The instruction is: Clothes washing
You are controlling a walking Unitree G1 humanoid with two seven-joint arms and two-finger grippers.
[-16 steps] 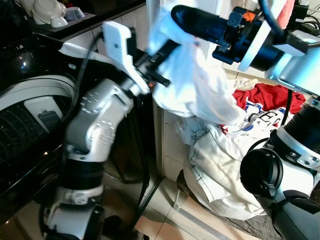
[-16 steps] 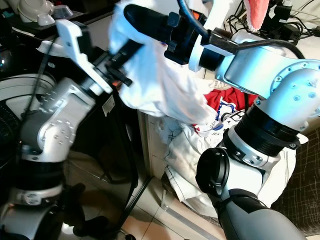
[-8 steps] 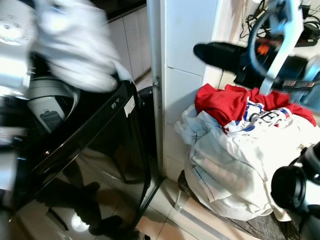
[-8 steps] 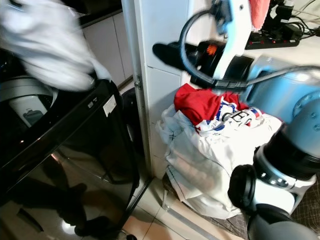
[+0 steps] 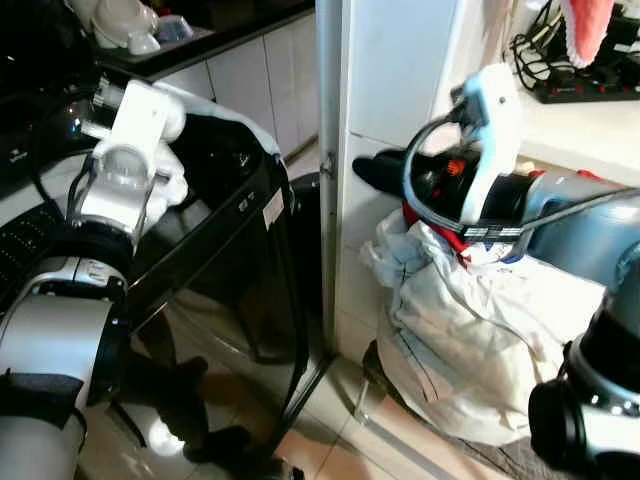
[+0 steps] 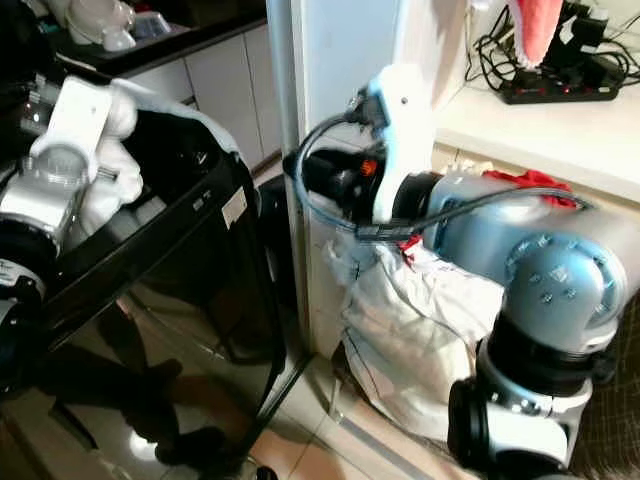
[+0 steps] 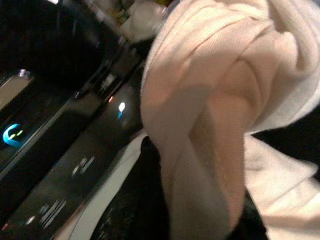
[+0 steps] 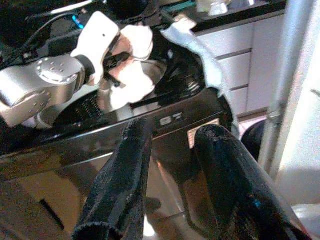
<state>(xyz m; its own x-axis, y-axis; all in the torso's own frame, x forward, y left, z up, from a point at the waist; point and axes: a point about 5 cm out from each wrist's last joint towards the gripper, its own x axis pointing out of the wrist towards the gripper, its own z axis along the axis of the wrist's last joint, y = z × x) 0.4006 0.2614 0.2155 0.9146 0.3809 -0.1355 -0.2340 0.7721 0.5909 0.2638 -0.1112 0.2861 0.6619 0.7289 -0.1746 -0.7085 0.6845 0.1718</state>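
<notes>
My left gripper [image 8: 116,59] is shut on a white garment [image 5: 176,190] and holds it over the open top of the black washing machine [image 5: 225,250]. In the left wrist view the same white garment [image 7: 210,115] hangs close to the camera above the dark drum. My right gripper [image 5: 375,172] stands open with nothing between its fingers [image 8: 125,175], beside the white pillar and above the laundry pile. That pile is mostly white cloth [image 5: 470,330] with a red garment [image 6: 530,180] on top.
A white pillar [image 5: 332,150] stands between the washer and the pile. Dishes [image 5: 120,20] sit on the dark counter behind the washer. A power strip [image 5: 585,88] with cables lies on the shelf at the right. Tiled floor [image 5: 320,430] lies below.
My left arm has swung the white garment from the pile leftwards to over the washer. My right gripper has let go of it and dropped towards the pile. The camera has shifted too.
</notes>
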